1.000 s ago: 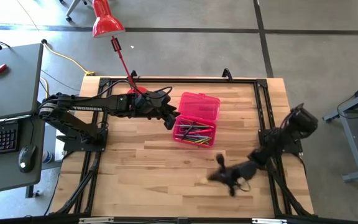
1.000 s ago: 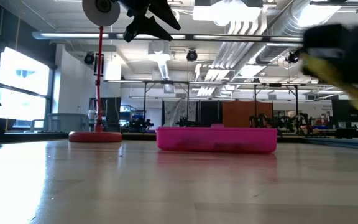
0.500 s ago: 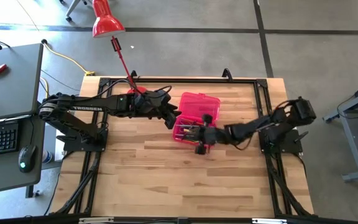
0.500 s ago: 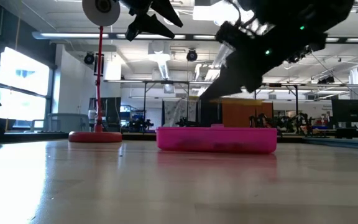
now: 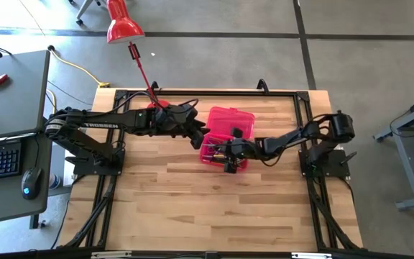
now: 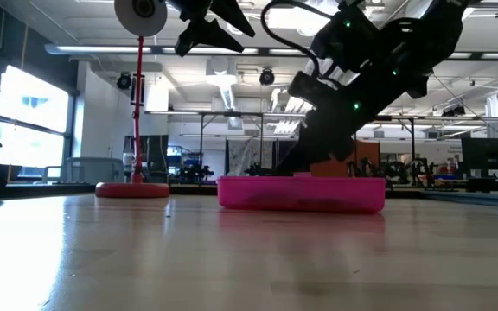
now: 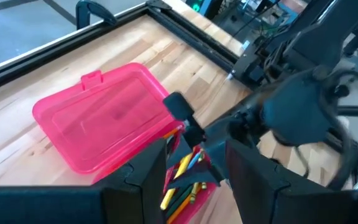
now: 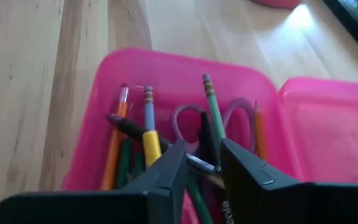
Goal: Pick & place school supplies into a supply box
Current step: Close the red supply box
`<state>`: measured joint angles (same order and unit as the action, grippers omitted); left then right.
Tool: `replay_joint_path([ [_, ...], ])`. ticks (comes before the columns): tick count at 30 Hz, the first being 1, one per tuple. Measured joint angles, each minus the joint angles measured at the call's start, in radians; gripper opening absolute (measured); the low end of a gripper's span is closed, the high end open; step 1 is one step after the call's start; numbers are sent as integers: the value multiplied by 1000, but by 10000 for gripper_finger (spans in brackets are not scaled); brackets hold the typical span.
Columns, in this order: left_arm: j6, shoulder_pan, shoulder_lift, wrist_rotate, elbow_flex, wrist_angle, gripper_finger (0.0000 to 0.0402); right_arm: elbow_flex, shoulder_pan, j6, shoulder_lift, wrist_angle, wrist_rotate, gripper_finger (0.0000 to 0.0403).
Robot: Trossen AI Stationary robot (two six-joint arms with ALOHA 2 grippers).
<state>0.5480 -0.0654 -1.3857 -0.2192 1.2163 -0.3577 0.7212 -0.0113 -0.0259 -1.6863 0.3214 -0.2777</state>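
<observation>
Now R tool (image 5: 230, 153) over pink box (image 5: 237, 119), fingers apart.

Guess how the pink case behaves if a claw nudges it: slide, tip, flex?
The case is low and flat on bare wood, so it would probably slide rather than tip. It looks like thin translucent plastic, likely light and a bit flexy. The open lid lies flat beside it and would likely drag along.

The high camera is looking straight down on the whole pale wooden slatted table (image 5: 192, 201). The low one is sitting at tabletop level, facing across it into the room. Each wrist camera is peering closely past its own fingers. All four are sharing the translucent hot-pink rectangular plastic case (image 5: 232, 121) (image 6: 301, 193) (image 7: 104, 118) (image 8: 185, 74).
</observation>
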Motion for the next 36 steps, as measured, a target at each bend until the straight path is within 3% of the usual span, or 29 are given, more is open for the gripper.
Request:
replay_joint_path([
  [7,0,0,0,32,0,-19,195,40,-2,-136,42,9,-96,109],
  [15,-147,-1,0,25,0,-56,195,91,44,-71,199,-196,-123,109],
  [21,-211,-35,12,-122,1,-181,195,92,134,-82,295,-284,-225,109],
  [27,-222,-46,11,-184,0,-291,195,76,258,133,301,-369,-230,80],
  [30,-222,-46,11,-189,0,-335,195,63,289,138,301,-372,-207,55],
  [36,-214,-46,10,-164,0,-402,193,61,345,131,301,-389,-259,5],
])
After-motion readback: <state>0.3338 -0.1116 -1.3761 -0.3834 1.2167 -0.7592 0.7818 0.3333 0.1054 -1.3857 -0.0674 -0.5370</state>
